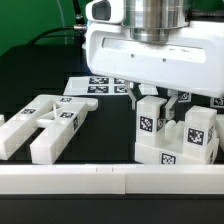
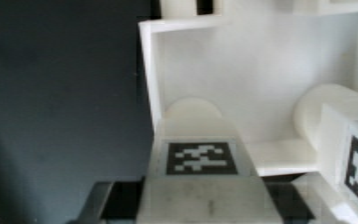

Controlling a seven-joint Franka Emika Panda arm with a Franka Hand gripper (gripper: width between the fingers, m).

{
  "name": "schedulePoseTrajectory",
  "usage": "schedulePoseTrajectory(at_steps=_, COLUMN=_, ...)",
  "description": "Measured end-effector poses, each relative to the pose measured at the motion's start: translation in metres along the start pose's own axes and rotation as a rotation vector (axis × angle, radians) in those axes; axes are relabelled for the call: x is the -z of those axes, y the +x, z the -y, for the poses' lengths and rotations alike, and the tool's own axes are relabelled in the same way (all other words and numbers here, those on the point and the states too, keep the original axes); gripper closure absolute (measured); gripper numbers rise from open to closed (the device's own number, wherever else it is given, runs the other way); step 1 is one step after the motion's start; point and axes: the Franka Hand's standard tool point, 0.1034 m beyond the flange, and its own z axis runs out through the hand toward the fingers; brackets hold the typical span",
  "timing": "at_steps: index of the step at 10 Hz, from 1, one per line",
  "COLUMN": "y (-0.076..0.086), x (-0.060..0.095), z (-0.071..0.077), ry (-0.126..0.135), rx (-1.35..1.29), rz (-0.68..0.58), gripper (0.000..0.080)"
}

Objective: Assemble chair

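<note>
A: Plain room. Green backdrop [image 1: 18, 25] at the back, matte black table [image 1: 105, 148] filling most of the view. A white rail [image 1: 100, 180] runs along the near edge.
B: And the flat sheet w/ the tags?
A: That's the marker board [image 1: 95, 86], lying flat mid-table behind the parts.
B: Where's the chair [image 1: 190, 135]?
A: In pcs. The main cluster is on the exterior view's right: chunky white blocks w/ black-and-white tags, standing on the table. A slotted panel [image 1: 48, 122] lies flat on the exterior view's left, well apart from the cluster, tags facing up.
B: The gripper [image 1: 152, 100]?
A: Right above the cluster, pointing straight down. Its dark fingers [image 1: 134, 95] come down either side of the upright piece [image 1: 149, 125] at the cluster's left end. Jaws are narrow and pressed in on its top, so it's clamped on that piece, as far as I can see.
B: Wrist cam any help?
A: Some. It looks down on white plastic w/ one tag [image 2: 197, 158] close to the lens, and the table [image 2: 60, 100] shows dark beside it. Blurry tho, so I can't tell which block is which there.
B: Is the piece lifted or resting?
A: Its foot looks level w/ the neighbouring blocks. Can't say more than that.
</note>
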Motion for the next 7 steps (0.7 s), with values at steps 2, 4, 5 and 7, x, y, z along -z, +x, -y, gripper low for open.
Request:
schedulePoseTrajectory(at_steps=2, y=-0.001, x=0.0, z=0.001, ry=0.002, rx=-0.147, rz=0.002, gripper=0.0509)
schedulePoseTrajectory(at_steps=4, y=-0.001, x=0.0, z=0.001, ry=0.003, rx=-0.251, rz=0.002, gripper=0.0509)
schedulePoseTrajectory(at_steps=5, y=-0.002, x=-0.001, z=0.004, ry=0.028, rx=-0.422, rz=0.0, gripper=0.0509)
schedulePoseTrajectory(at_steps=7, y=-0.007, x=-0.001, z=0.011, ry=0.047, rx=-0.638, rz=0.0, gripper=0.0509)
